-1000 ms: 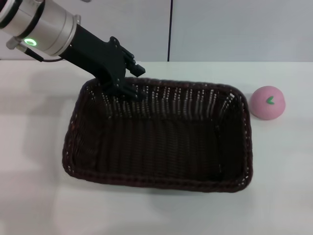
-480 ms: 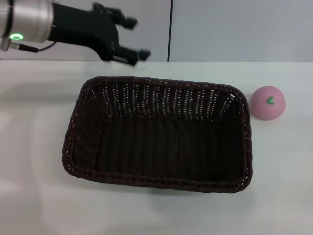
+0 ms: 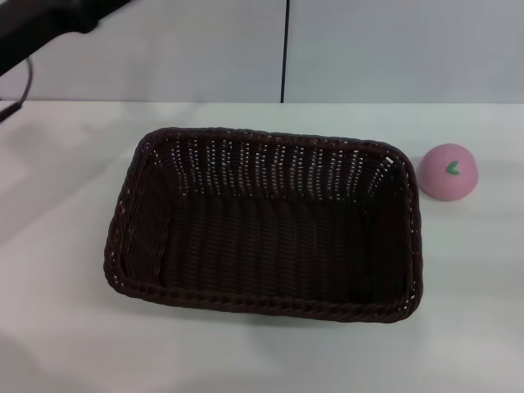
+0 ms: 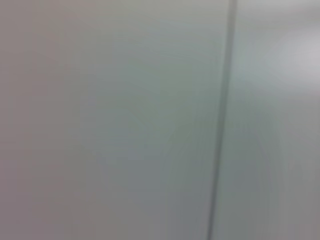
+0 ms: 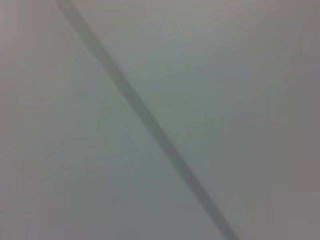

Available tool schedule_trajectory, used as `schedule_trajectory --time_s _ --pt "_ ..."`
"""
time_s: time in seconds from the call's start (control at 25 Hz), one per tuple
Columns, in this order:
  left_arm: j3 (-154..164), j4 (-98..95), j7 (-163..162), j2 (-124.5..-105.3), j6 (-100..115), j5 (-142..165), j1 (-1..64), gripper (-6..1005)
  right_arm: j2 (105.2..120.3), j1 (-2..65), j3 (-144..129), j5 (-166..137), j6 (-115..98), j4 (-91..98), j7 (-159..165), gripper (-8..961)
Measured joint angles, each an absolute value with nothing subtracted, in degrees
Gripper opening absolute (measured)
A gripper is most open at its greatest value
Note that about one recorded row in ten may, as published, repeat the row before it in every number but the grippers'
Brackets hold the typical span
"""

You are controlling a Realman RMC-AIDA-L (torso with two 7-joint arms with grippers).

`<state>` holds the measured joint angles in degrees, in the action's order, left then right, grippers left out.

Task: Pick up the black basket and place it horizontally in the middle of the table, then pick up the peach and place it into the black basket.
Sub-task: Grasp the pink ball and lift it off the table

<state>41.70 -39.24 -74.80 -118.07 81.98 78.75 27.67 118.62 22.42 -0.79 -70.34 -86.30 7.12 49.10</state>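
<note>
The black basket (image 3: 264,221) lies lengthwise across the middle of the white table (image 3: 65,327) in the head view, empty and upright. The pink peach (image 3: 448,170) sits on the table just beyond the basket's right end, apart from it, leaf mark up. Only a dark part of my left arm (image 3: 41,24) shows at the top left corner, high above the table; its gripper is out of view. My right gripper is out of view. Both wrist views show only a pale wall with a dark seam.
A pale wall with a vertical dark seam (image 3: 284,49) stands behind the table's far edge. Bare tabletop lies to the left of and in front of the basket.
My left gripper let go of the basket's far left rim, rose and pulled back to the upper left, out of the head view. Basket and peach have not moved.
</note>
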Motion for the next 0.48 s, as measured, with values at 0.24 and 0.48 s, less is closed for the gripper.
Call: schedule_trajectory --time_s 0.24,0.48 --pt "41.6 -24.9 -62.8 -118.34 87.1 62.3 25.5 815 118.22 25.1 -2.0 -85.7 -87.4 19.1 58.0 590" --pt "41.4 -17.8 -58.7 -118.33 90.3 56.3 24.6 815 115.13 24.7 -16.0 -92.2 -90.2 36.8 77.4 589"
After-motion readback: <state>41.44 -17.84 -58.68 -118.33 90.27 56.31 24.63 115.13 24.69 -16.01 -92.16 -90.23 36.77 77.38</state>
